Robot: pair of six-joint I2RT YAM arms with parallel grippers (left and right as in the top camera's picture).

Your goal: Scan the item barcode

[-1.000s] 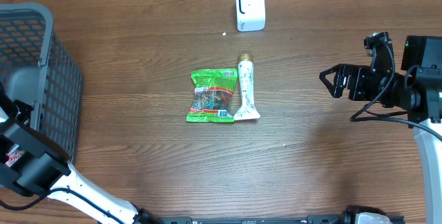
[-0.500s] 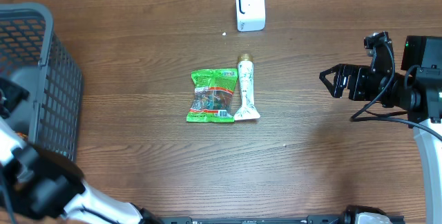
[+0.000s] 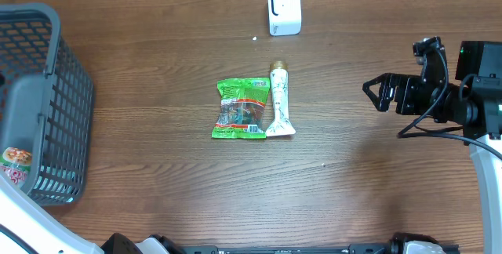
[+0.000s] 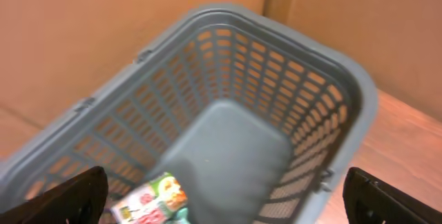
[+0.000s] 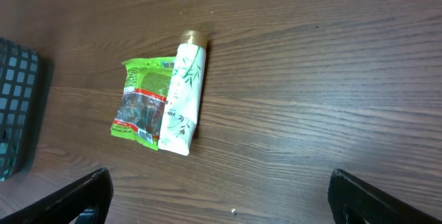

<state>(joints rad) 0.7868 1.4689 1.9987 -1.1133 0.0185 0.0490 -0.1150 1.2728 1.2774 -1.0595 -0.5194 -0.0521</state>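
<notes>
1 packet (image 4: 148, 198) in basket (image 3: 55, 58), likely scanned already. Left gripper (image 4: 228, 200) over basket, fingers spread wide, empty. Green packet (image 3: 241, 109) and tube (image 3: 279, 107) touch side by side at table (image 3: 157, 191) centre, scanner (image 3: 284, 8) beyond: 2 apparently left to scan. Right gripper (image 3: 380, 92) fingers wide apart, empty, well apart from both.

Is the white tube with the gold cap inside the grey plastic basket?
No, the white tube with the gold cap lies on the brown wooden table, right beside the green snack packet, away from the grey plastic basket.
</notes>
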